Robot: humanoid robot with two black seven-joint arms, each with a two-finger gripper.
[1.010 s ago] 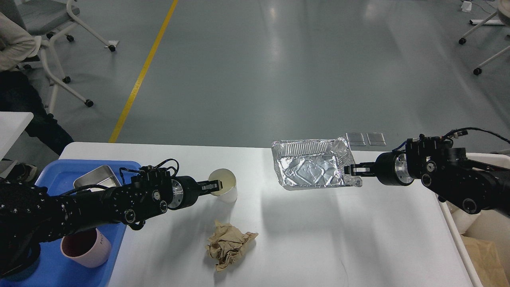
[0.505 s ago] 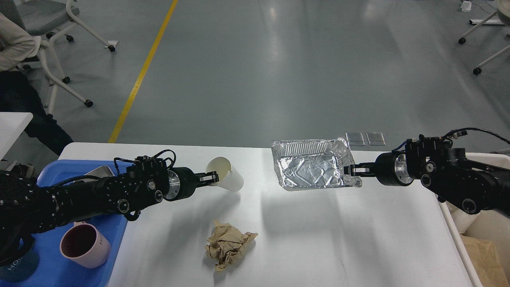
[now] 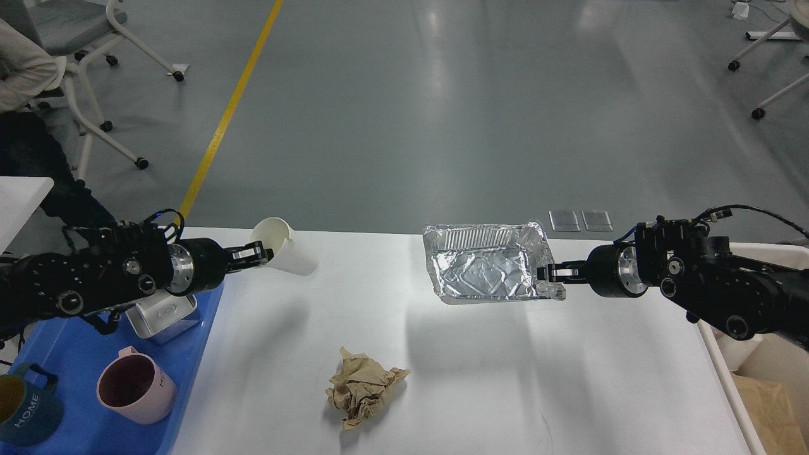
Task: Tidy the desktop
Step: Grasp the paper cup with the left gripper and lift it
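Two arms were up over the desktop (image 3: 480, 379) at once, and both had something in their grip. From the head view, the left gripper (image 3: 258, 255) was clamped on the rim of a white paper cup (image 3: 281, 254), which was tipped on its side with its mouth toward the arm, held up over the far left part of the white surface, just beside the blue tray (image 3: 76, 417). Over on the right, the right gripper (image 3: 547, 273) was pinched onto the right edge of a crinkled foil tray (image 3: 486, 270), and that tray hung clear of the surface, its shadow lying on the white below it.

Down on the desktop itself, the big white top filled the lower half of the view, and a crumpled ball of brown paper (image 3: 363, 387) lay on it near the front, between the two arms and touching neither.

In the blue tray at the left edge sat a small metal tin (image 3: 165, 314) (partly tucked under the left arm), a pink mug (image 3: 136, 395) with a dark inside, and a teal mug (image 3: 28, 411) lettered HOME. At the right edge, a cream bin (image 3: 768, 360) stood beside the desktop with something brown inside; what it was could not be made out.
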